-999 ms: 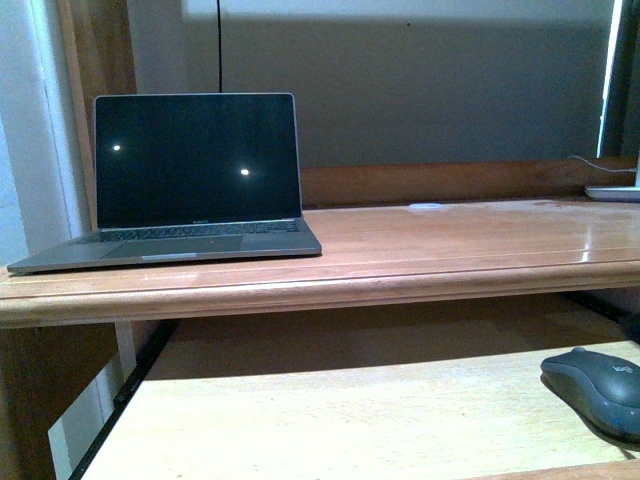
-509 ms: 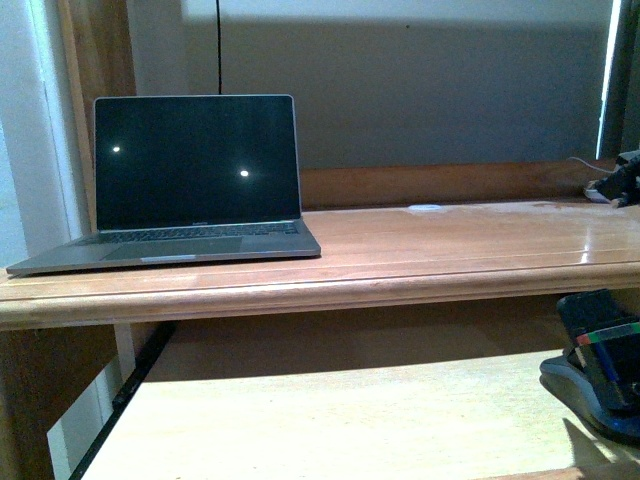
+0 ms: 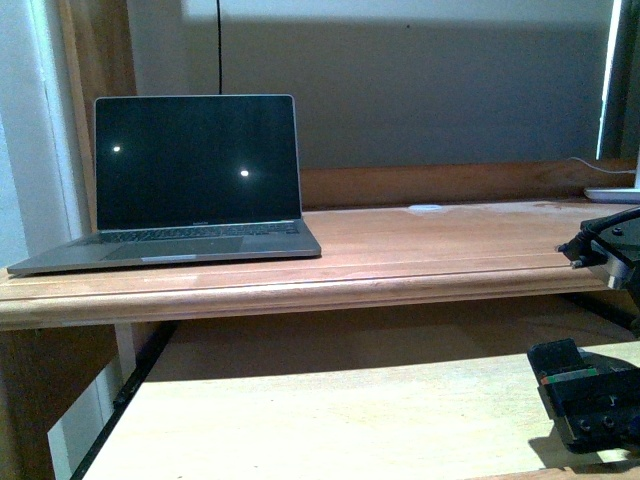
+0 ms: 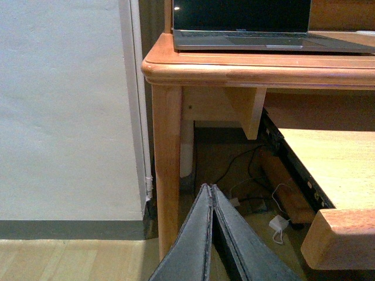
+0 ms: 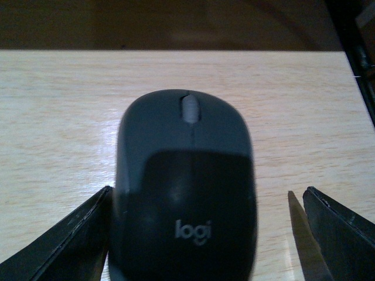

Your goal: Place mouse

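Straddling the mouse point(image 5: 186, 193), the right gripper point(image 5: 208, 190) stands open. One dark finger point(image 5: 64, 240) sits just beside the mouse's side, perhaps touching it, though the blur there hides any contact. The other finger point(image 5: 340, 231) stands apart from it across bare wood. The mouse lies flat on the pale lower shelf point(image 5: 53, 117), its scroll wheel pointing away from the wrist and its logo nearest the wrist. From the front the gripper's body covers the mouse, low and well to the right of the laptop point(image 3: 190, 180), which sits open and dark on the desk top point(image 3: 450, 240). The left gripper point(image 4: 210, 193) is closed on nothing, fingers pressed together, below the laptop's corner of the desk, beside the wooden leg point(image 4: 167, 170).
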### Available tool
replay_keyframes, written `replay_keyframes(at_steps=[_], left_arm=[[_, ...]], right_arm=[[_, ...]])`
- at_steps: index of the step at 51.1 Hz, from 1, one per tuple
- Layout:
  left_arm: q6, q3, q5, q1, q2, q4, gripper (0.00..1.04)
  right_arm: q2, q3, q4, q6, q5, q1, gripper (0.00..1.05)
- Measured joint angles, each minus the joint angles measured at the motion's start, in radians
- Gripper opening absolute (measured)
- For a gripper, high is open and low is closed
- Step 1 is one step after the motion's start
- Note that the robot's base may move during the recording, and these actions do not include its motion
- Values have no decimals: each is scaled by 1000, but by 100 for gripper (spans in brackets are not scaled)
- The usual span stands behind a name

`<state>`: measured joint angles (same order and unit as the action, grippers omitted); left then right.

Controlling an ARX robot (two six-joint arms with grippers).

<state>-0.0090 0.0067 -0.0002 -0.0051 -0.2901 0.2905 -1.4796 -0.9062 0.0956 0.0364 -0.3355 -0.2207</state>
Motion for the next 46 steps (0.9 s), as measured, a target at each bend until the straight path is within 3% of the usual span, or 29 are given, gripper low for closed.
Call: replay_keyframes(at_steps=[11,20,23,35,46], left_arm=[[0,0,0,0,63,-62,3],[0,0,0,1,111,-111,3],[1,0,2,1,176,-200,3],[1,0,0,1,281,-287,3],[1,0,0,1,284,-289,3]], right_arm=[[-49,-46,19,57,0,26,96],[-64,-58,23,105,51,47,63],[-52,-58,34,115,67,49,56],[32,-81,126,132,104,21,55],[-23,-407,195,136,49,-87,55]])
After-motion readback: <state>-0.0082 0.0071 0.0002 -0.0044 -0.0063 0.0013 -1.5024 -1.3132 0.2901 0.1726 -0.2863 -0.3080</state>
